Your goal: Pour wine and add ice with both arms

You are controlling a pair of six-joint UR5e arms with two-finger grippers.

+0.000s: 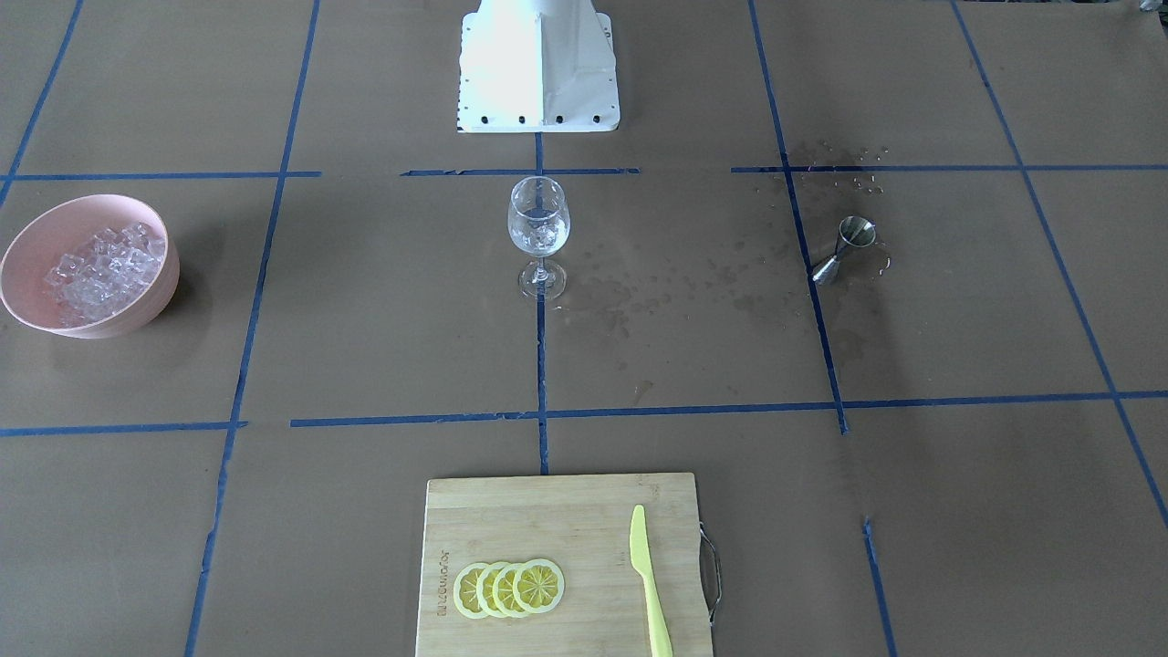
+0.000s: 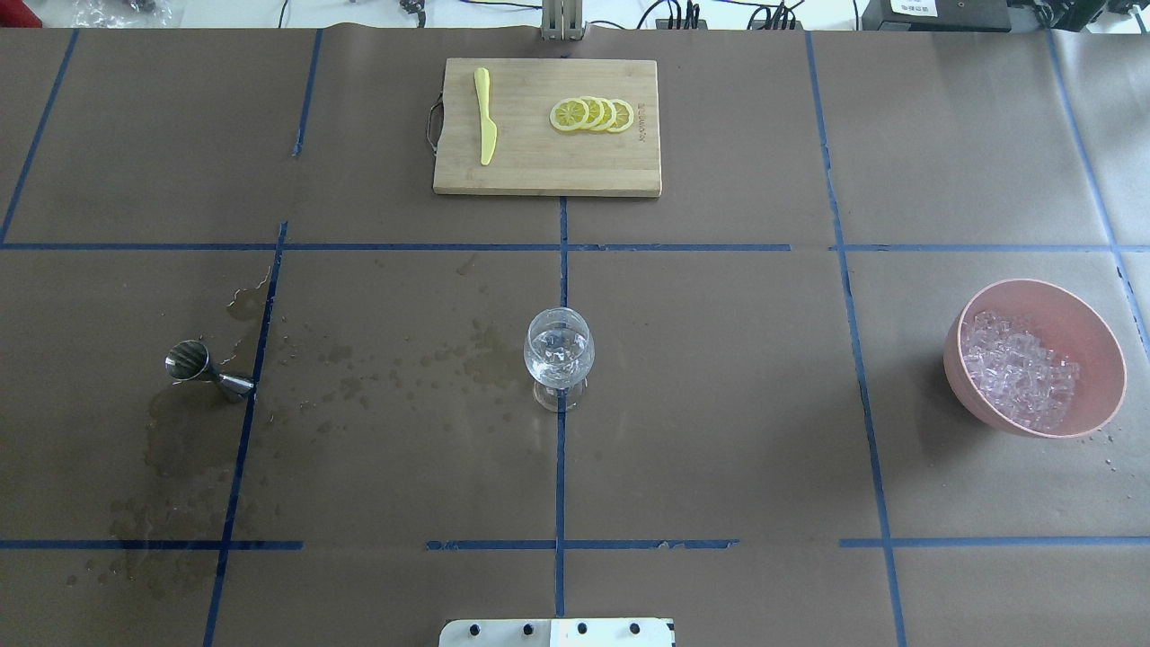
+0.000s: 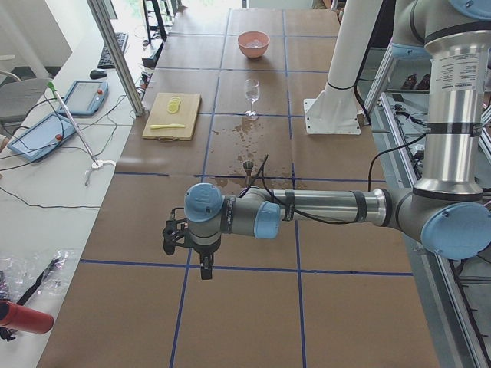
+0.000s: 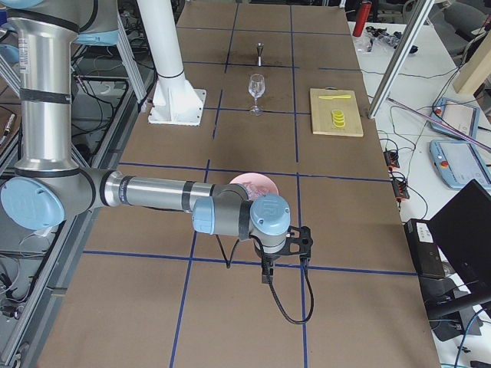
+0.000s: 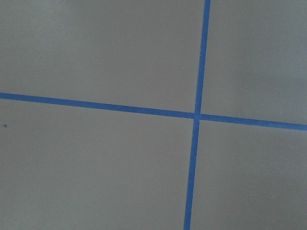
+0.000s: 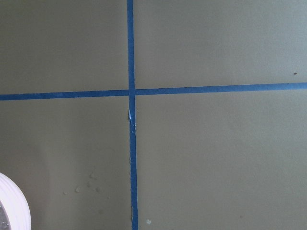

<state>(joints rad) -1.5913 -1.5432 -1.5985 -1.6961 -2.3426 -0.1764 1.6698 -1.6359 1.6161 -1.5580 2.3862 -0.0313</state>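
A clear stemmed glass (image 2: pixel 559 355) (image 1: pixel 538 228) stands at the table's centre with glassy cubes in its bowl. I cannot tell any wine in it from the cubes. The ice (image 2: pixel 1020 368) lies heaped in a pink bowl (image 2: pixel 1092 332) (image 1: pixel 36 237) on the robot's right. A steel jigger (image 2: pixel 205 368) (image 1: pixel 846 246) stands upright on the left, among wet stains. Both arms hang over the table. The left gripper (image 3: pixel 172 236) and the right gripper (image 4: pixel 301 239) show only in the side views, so I cannot tell whether they are open or shut.
A wooden cutting board (image 2: pixel 539 171) at the far edge carries lemon slices (image 2: pixel 593 114) and a yellow knife (image 2: pixel 485 117). The white base block (image 1: pixel 538 68) sits at the robot's side. Splash marks (image 2: pixel 377 368) run between jigger and glass. A pale curved rim (image 6: pixel 12 206) shows in the right wrist view.
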